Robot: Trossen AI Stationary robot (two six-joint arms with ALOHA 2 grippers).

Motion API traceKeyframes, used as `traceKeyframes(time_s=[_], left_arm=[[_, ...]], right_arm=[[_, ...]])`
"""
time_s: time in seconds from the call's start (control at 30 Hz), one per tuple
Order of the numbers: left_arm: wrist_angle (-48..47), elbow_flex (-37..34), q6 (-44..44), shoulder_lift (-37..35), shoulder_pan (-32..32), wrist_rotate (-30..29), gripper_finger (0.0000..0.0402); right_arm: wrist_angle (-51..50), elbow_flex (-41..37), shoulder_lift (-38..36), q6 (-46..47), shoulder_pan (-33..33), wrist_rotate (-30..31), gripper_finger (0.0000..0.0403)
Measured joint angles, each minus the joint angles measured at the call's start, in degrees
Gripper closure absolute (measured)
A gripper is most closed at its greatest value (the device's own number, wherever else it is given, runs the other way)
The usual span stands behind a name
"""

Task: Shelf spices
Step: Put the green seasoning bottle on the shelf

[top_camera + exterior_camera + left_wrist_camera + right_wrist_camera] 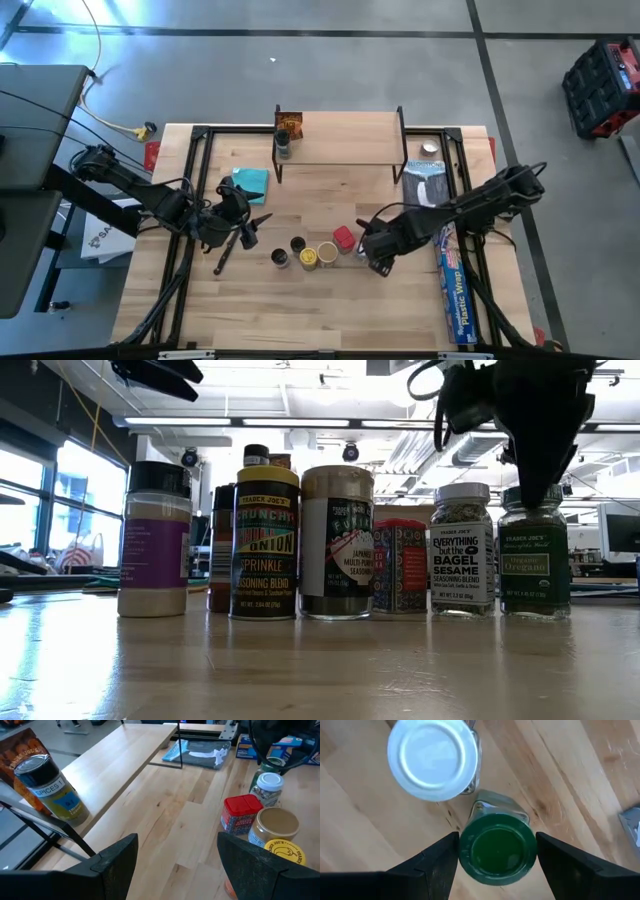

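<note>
The right gripper [495, 865] hangs directly above the green-lid jar [497, 850], fingers [435, 865] spread apart, one on each side of the lid; whether they touch it cannot be told. The jar stands upright, long axis vertical, lid up. Just beside it stands the white-lid jar [432, 757], also upright.

In the low view the jars form a row near the middle of the table [330, 310], all upright with labels facing the near edge: green-lid jar [535, 550] at the right end, then white-lid jar [462, 548], red tin [400, 565], a tan-lid jar [337, 540], a yellow-lid jar [266, 540] and a pale jar [155, 540] at the left end.

The left gripper [177, 857] waits left of the row, fingers apart, holding nothing.

The shelf [340, 138] stands at the far side of the table. At its left end stand a dark-lid jar [50, 785], upright, and an orange packet [20, 755] behind it.
</note>
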Motion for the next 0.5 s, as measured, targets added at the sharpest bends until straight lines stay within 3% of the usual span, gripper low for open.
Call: traceKeyframes(time_s=[0.1,0.23,0.5], left_arm=[[0.0,0.0,0.0,0.0,0.0,0.0,0.0135],[0.0,0.0,0.0,0.0,0.0,0.0,0.0135],[0.0,0.0,0.0,0.0,0.0,0.0,0.0135]], right_arm=[[-0.4,0.0,0.1,-1.0,0.0,-0.2,0.0163],[-0.8,0.0,-0.2,-2.3,-0.1,-0.1,0.0213],[-7.2,2.5,-1.6,-7.0,-0.8,-0.5,0.0213]])
